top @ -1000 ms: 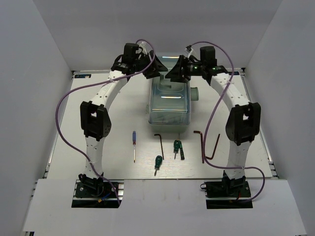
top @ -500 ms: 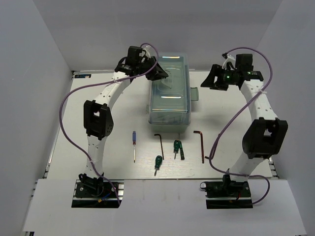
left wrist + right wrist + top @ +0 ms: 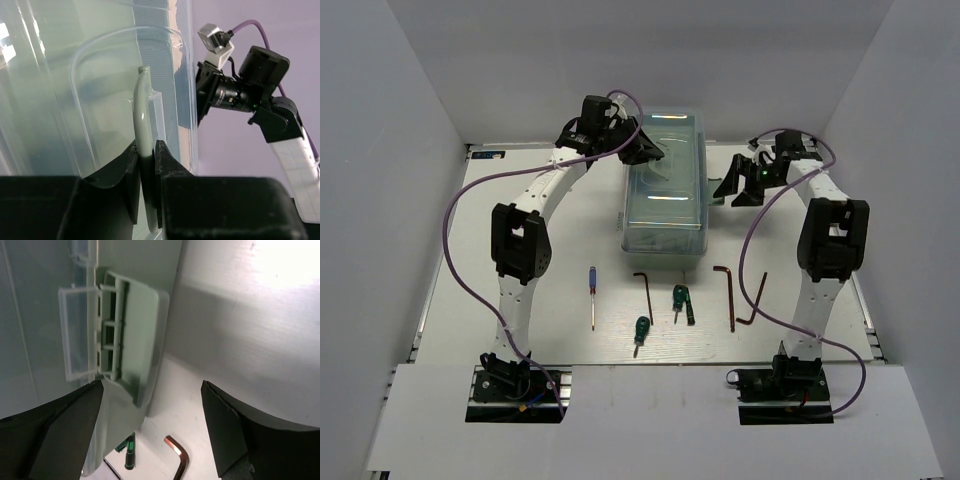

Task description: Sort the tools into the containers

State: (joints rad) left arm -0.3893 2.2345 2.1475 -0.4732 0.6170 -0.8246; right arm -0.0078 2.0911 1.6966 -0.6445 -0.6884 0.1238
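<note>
The mint-green toolbox [image 3: 665, 195] stands closed at the back centre, its containers folded inside under the translucent lid. My left gripper [image 3: 648, 152] is shut on the box's pale green handle [image 3: 143, 115], with the jaws pinching it in the left wrist view [image 3: 146, 156]. My right gripper [image 3: 736, 188] is open and empty beside the latch [image 3: 134, 345] on the box's right side [image 3: 152, 407]. On the table lie the blue screwdriver [image 3: 592, 296], three green screwdrivers [image 3: 640, 332] [image 3: 680, 301] and three hex keys [image 3: 645, 291] [image 3: 727, 296] [image 3: 757, 300].
White walls close in the table at the left, right and back. The tools lie in a row between the toolbox and the arm bases [image 3: 515, 385]. In the right wrist view a hex key [image 3: 177, 456] and a green screwdriver [image 3: 129, 456] show below the latch.
My right arm swung out to the right, away from the box top, then came back down beside the latch. My left gripper stays on the handle.
</note>
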